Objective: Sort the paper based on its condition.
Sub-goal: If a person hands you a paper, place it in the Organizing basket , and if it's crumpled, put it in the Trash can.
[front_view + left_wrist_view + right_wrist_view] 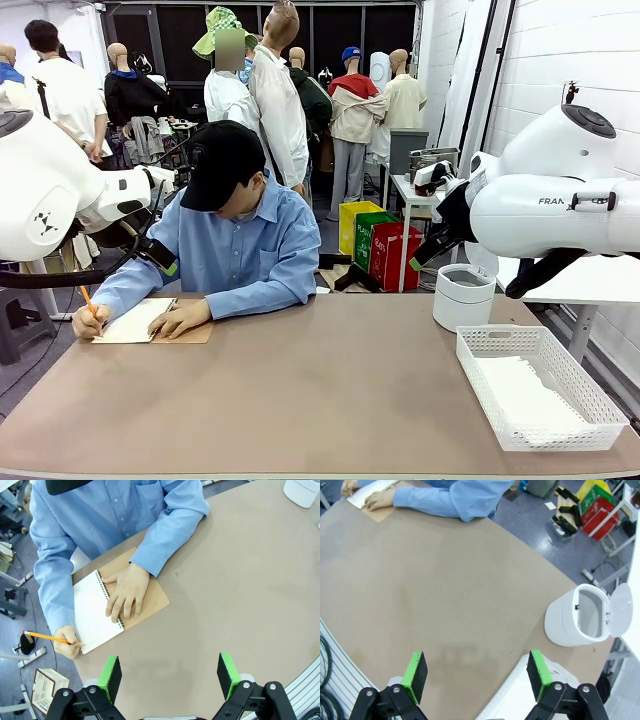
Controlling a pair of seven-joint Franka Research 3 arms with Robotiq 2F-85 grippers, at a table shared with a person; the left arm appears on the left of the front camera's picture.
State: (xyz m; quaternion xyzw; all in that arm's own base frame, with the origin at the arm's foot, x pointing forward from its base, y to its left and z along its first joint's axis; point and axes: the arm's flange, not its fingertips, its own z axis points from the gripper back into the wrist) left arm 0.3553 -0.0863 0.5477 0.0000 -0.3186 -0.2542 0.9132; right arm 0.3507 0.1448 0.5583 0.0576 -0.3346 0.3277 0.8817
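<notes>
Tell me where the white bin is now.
In the front view the bin stands on the right side of the table, just behind the basket, near the far edge.

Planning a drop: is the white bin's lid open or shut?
Open. In the right wrist view the bin has its lid swung aside, and its hollow inside shows.

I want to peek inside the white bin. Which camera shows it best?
The right wrist view: it looks down into the bin, lid open. The front view shows its side; the left wrist view, just a corner.
</notes>
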